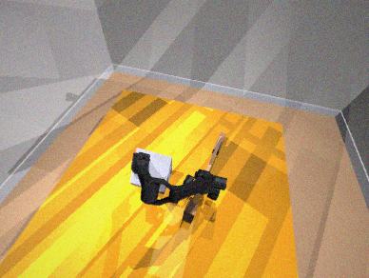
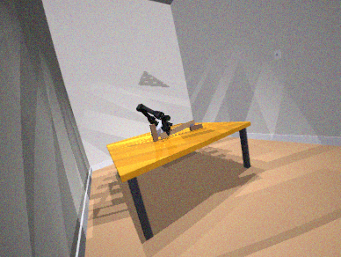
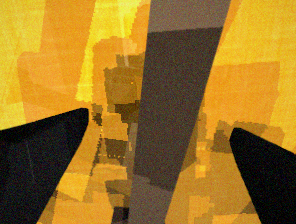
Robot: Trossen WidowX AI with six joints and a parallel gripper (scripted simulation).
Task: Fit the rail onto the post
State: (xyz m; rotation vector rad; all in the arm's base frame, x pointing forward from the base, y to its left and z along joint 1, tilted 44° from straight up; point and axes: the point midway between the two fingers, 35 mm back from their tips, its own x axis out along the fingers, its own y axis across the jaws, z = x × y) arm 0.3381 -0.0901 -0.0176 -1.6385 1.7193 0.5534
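Two fingers of my hand (image 3: 160, 150) spread fully, gripping nothing, the rail (image 3: 175, 100) directly beneath me.

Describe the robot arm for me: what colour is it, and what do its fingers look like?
The arm is matt black all over, built of chunky rounded segments, and stands on a pale grey-white square base. Its gripper has two plain dark fingers that taper toward the tips. No cables, markings or labels can be made out in these blurry pictures.
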